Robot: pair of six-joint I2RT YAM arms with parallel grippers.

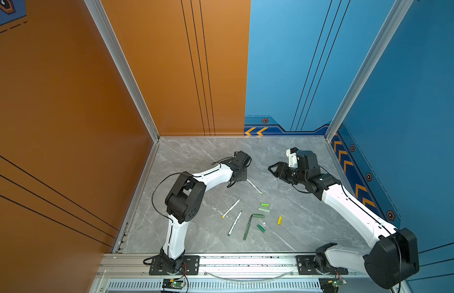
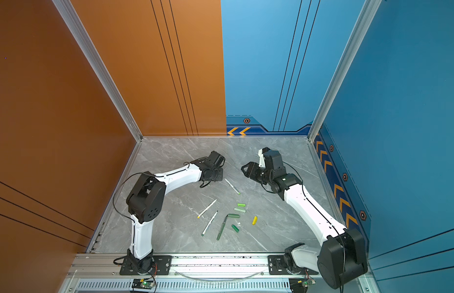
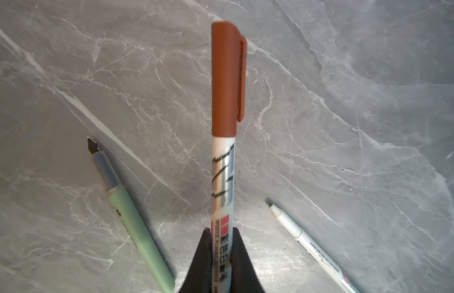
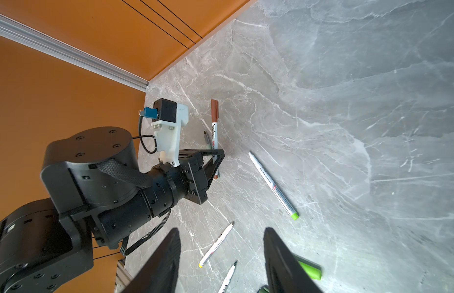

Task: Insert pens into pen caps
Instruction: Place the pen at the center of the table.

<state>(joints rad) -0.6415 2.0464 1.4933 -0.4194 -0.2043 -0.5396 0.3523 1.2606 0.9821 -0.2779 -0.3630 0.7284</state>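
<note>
Now, in both top views you have the marble table walled at nine, twelve and three o'clock, with the aluminium rail closing six. Bare marble lies open beyond the arms, from ten round to two. Loose pens and pen caps crowd from the centre toward six, with the yellow cap alone on the cluster's three o'clock side. Your left arm bends up from seven, elbow high, its wrist folded down over the marble just toward twelve of centre. Your right arm reaches in from five, and the right gripper hangs near one o'clock, pointing toward nine, well apart from the left wrist. A light-green-ended pen lies on the marble between the two.

From the left wrist, the left gripper is clenched on the white barrel of the brown pen, and the brown cap is seated on its far end. A sage-green pen and the light-green-ended pen lie flat on either side, neither touching it.

From the right wrist, the right gripper's jaws stand apart, grasping nothing, with marble and loose pens showing between them. The brown pen sits crosswise in the left fingertips, sticking out on both sides
</note>
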